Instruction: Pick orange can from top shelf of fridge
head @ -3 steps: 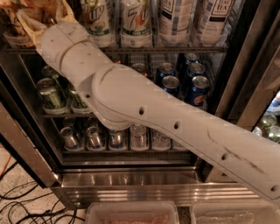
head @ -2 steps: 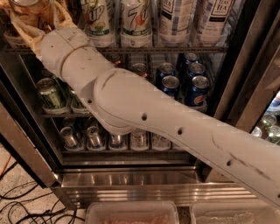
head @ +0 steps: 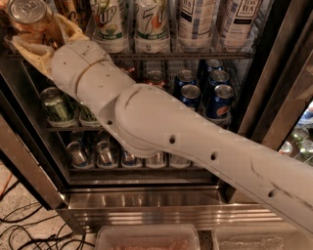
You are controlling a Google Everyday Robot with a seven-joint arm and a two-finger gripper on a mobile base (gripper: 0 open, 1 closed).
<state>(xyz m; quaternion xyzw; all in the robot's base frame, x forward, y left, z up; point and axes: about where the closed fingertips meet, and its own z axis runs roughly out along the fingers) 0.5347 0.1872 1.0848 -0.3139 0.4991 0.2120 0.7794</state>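
Currently | gripper [head: 40,32] top-left at top shelf [head: 195,55] | fingers [head: 29,49] closed around orange can [head: 28,17], one each side

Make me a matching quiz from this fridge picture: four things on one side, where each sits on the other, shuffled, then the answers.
Things:
1. orange can
2. 7up cans
3. blue cans
4. green cans

Places:
A. middle shelf, right side
B. top shelf, standing to the right of the gripper
C. top left, between the gripper's fingers
D. middle shelf, left side, below the gripper

Pairs: 1-C, 2-B, 3-A, 4-D
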